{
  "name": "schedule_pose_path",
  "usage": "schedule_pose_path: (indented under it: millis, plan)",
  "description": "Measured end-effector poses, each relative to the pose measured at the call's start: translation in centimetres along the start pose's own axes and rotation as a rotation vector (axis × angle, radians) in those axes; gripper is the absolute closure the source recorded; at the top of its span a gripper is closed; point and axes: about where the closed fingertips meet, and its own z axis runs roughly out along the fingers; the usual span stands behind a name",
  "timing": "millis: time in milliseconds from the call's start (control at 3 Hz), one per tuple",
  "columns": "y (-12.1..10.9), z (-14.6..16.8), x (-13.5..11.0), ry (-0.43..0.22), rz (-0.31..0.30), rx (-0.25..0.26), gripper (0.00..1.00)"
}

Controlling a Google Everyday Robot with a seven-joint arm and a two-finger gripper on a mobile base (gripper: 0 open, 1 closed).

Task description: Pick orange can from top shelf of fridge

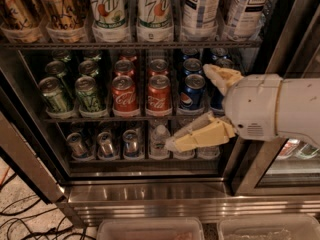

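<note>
The orange can (62, 6) stands upright on the top shelf (130, 44) of the fridge (150, 194), in the left part of the row. Its long axis is vertical, and its top is cut off by the edge of the view. A second copper can (17, 9) of the same kind stands just beside it, at the far left.

From your claw (189, 107), the orange can lies up and well to the left. The claw is one level lower, in front of the middle shelf at the right side of the opening, with the white arm (270, 109) reaching in from the right. On the top shelf, between the claw's side and the orange can, stand two 7UP bottles (107, 9). I judge that the next move must raise the claw above the front rail and carry it left past these before it goes in.

The claw's two fingers stand wide apart, one high (220, 76) and one low (200, 136), so the gap between them runs up and down. Nothing is held between them. The high finger is just beside the Pepsi can (192, 90); I cannot tell if it touches it.

Because the orange can is upright, you will probably need to turn the wrist so that the fingers come to its two sides. The second copper can is close, so there is little room on that side.
</note>
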Motion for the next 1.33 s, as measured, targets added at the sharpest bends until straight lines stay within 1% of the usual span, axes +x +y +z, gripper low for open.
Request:
schedule_pose_path:
  millis: [333,667,1000,1333]
  plan:
    - [0.9,1.7,-1.0,-0.122,0.041,0.020,0.00]
    - [1.9,3.1,-2.9,-0.205,0.116,0.080,0.00]
    - [2.4,3.8,-4.5,-0.234,0.190,0.137,0.00]
    - [2.7,4.4,-5.4,-0.221,0.243,0.188,0.00]
